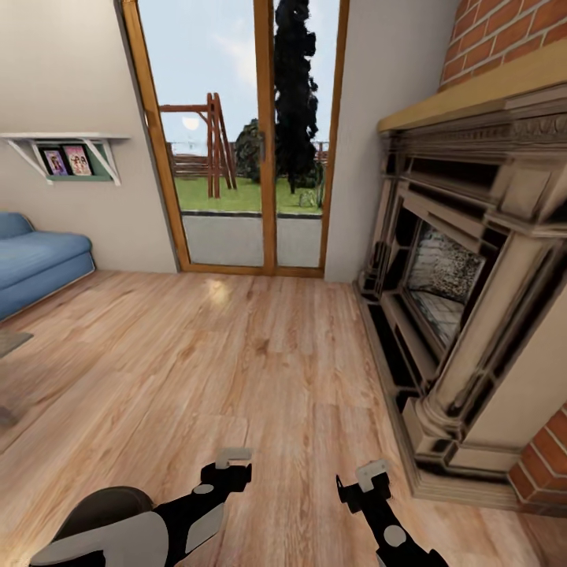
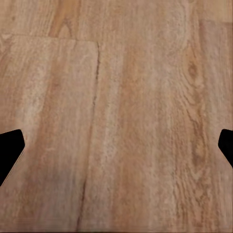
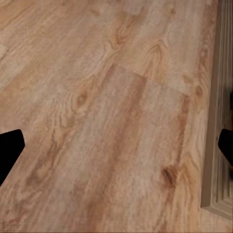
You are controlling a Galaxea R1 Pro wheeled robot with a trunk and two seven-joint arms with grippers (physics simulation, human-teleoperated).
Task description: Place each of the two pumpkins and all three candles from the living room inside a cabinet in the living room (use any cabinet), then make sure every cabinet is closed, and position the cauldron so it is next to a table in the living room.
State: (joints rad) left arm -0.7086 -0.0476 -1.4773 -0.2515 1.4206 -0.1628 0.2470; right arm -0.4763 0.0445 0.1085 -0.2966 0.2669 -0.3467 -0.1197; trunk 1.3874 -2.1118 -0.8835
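The pumpkins, candles, cabinet and cauldron are out of view. Both arms hang low over bare wooden floor [image 1: 236,354]. My left gripper [image 1: 228,466] is near the bottom centre of the head view. In the left wrist view the left gripper [image 2: 116,150] is open, its black fingertips [image 2: 9,150] far apart with only floorboards between them. My right gripper [image 1: 364,482] hovers a little to its right, close to the fireplace base. The right gripper [image 3: 116,150] is open too, with nothing between its fingers.
An ornate beige-and-black fireplace [image 1: 465,315] with a brick surround fills the right side; its plinth edge [image 3: 221,121] lies near my right gripper. A glass patio door [image 1: 260,134] is ahead. A blue sofa [image 1: 35,264] and a grey furniture corner [image 1: 12,342] sit at the left.
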